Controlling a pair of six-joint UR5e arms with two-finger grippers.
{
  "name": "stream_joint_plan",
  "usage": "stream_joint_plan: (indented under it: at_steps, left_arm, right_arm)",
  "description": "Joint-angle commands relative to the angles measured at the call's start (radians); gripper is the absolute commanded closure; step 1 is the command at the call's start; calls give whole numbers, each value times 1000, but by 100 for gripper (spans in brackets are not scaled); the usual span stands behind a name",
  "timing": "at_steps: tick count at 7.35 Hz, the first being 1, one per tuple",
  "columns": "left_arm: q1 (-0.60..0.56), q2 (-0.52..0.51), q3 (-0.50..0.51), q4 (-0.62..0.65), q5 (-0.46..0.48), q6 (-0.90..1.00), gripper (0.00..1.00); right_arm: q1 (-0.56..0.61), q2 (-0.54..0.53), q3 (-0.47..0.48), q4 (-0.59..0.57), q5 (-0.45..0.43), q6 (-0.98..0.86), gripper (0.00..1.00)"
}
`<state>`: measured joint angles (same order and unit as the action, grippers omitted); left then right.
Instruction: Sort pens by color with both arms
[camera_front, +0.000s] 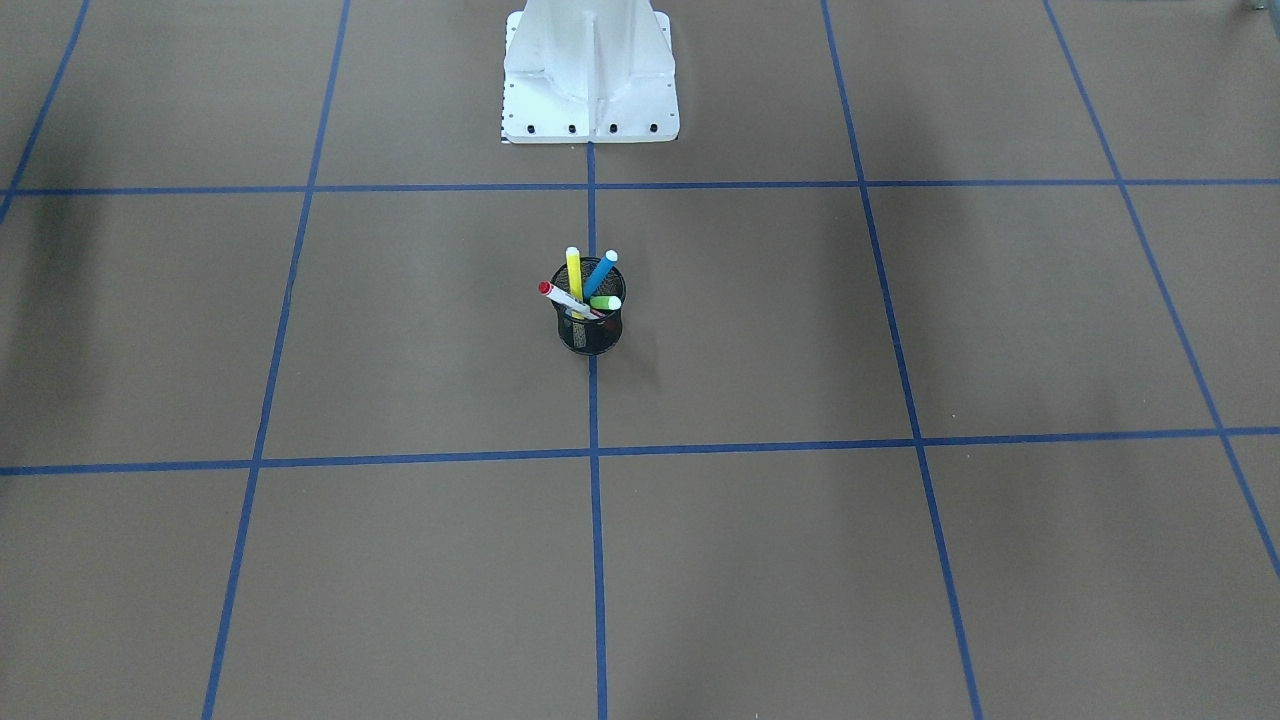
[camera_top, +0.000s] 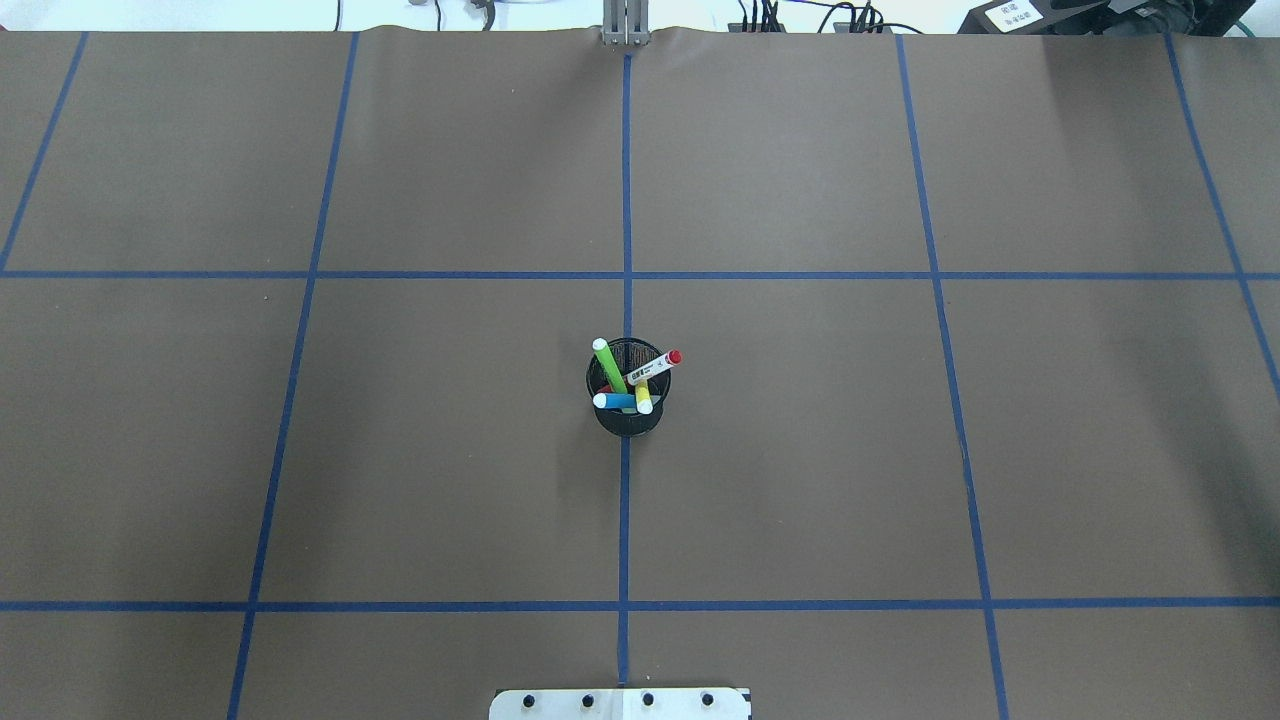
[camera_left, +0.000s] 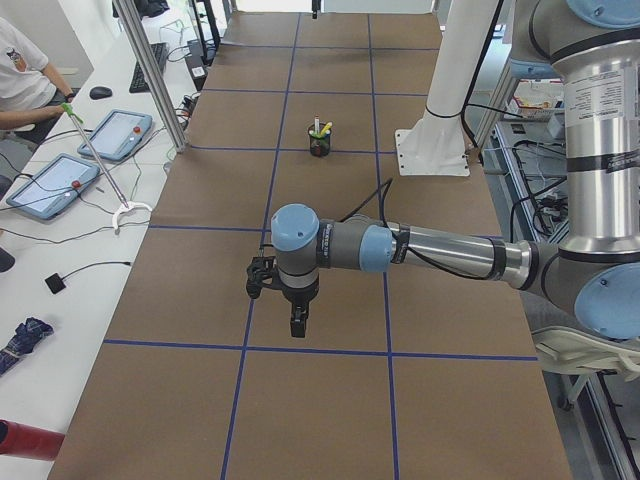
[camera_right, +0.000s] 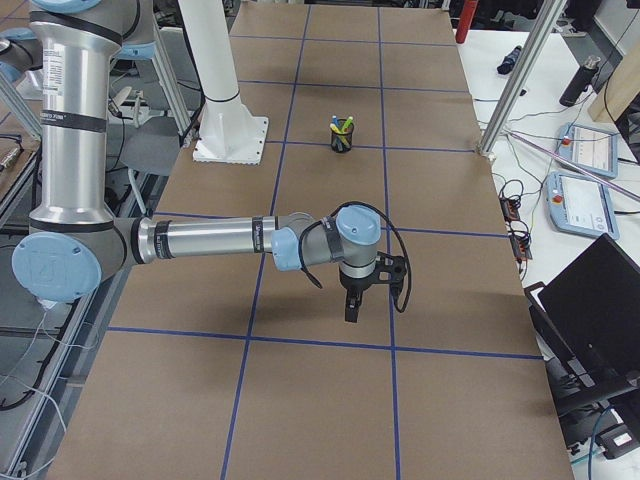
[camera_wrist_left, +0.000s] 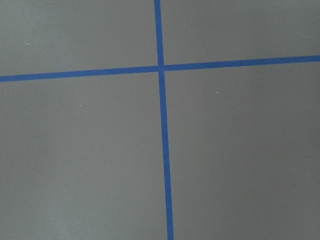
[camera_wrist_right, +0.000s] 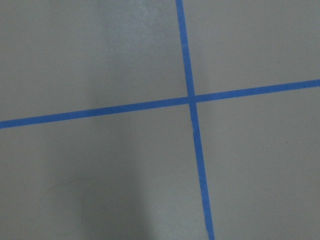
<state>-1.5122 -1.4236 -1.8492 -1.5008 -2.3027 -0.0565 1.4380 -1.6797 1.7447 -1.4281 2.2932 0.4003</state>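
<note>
**Opening state of the sort, seen from beside the surface (camera_top: 300, 450).** All four pens stand together in a black mesh cup (camera_front: 590, 335) at mid-surface, well away from every edge. The cup sits on the blue tape line (camera_top: 626, 200) that runs out from the white pedestal (camera_front: 590, 70).

- **Pens:** The yellow pen (camera_front: 573, 268) and blue pen (camera_front: 600, 272) lean toward the pedestal edge. The green pen (camera_front: 605, 302) and red-capped white pen (camera_front: 562, 298) lean toward the far edge, with barrels crossing inside the rim.
- **Tools:** The left tool (camera_left: 298, 330) hangs point-down over bare paper near the left end edge, and the right tool (camera_right: 351, 315) does likewise near the right end edge. Both are well apart from the cup. Whether either is parted or closed cannot be told.

**Step in hand, as judged: the first reach.** It would go best with one arm entering at a time and descending onto a single protruding tip. The tool should close across the barrel below the cap and draw the pen out along its own lean. The white pen, which overlies the others, looks the easiest to take first. The cup appears light and may tip or drag, so a slow lift is advisable.
</note>
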Motion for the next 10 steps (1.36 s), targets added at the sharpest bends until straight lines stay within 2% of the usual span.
stream_joint_plan:
  at_steps: [1, 6, 8, 10]
  left_arm:
    - [-3, 8, -7, -10, -4, 7, 0]
    - [-2, 3, -13, -15, -6, 7, 0]
    - [-2, 3, -24, -15, -6, 7, 0]
    - [0, 0, -27, -15, -7, 6, 0]
  right_arm:
    - [1, 1, -2, 1, -3, 2, 0]
    - [-1, 0, -39, 32, -5, 3, 0]
    - [-1, -12, -28, 49, 32, 2, 0]
    - [-1, -14, -25, 63, 31, 14, 0]
